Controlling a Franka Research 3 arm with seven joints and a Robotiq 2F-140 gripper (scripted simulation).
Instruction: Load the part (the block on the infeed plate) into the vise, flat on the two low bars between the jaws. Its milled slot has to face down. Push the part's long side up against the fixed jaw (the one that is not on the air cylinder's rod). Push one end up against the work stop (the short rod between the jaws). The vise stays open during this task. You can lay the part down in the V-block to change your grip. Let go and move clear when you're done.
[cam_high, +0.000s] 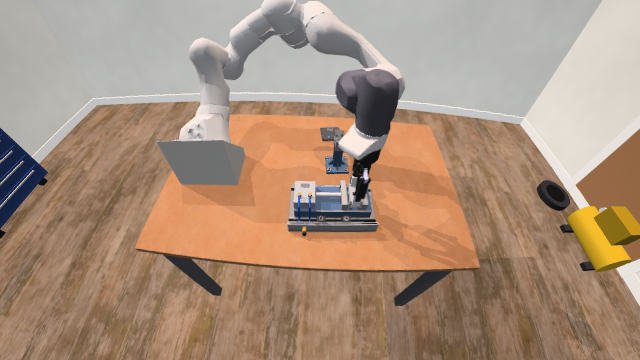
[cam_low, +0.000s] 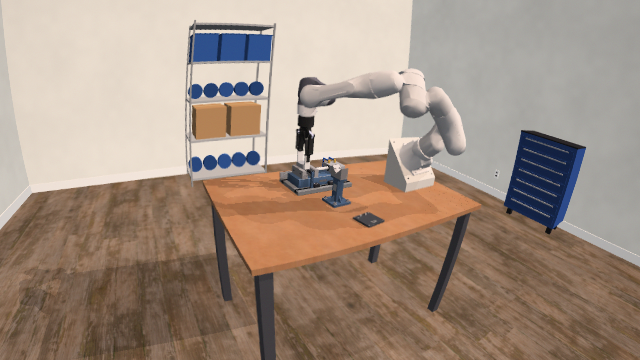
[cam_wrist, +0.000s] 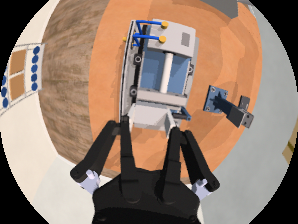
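In the top view, the vise (cam_high: 332, 227) (cam_low: 300, 191) (cam_wrist: 126, 90) sits on the orange table (cam_high: 260, 235) (cam_low: 300, 240) (cam_wrist: 107, 50), with its air cylinder (cam_high: 304, 188) (cam_wrist: 176, 34) at the left end and the rod (cam_high: 327, 194) (cam_wrist: 166, 72) running right to the rod-side jaw (cam_high: 344, 195) (cam_wrist: 162, 97). 2 blue hoses (cam_high: 309, 209) (cam_wrist: 149, 37) serve the cylinder. The arm (cam_high: 335, 35) (cam_low: 375, 85) reaches over from the far side, and the gripper (cam_high: 360, 197) (cam_low: 304, 162) (cam_wrist: 150, 111) points down at the vise's right end. Its 2 fingers stand partly apart, closed on the part (cam_wrist: 151, 114), a pale grey block at the vise, just beside the rod-side jaw. I cannot tell which way its slot faces, nor whether it touches the low bars, the fixed jaw or the work stop. The blue stand (cam_high: 336, 164) (cam_low: 337, 201) (cam_wrist: 216, 100) is near the vise, on its far side, and the dark infeed plate (cam_high: 327, 133) (cam_low: 369, 219) (cam_wrist: 244, 103) lies farther back. In the exterior view, that plate is near and the vise far, with a shelf rack (cam_low: 191, 115) behind at the left and a blue cabinet (cam_low: 542, 180) at the right
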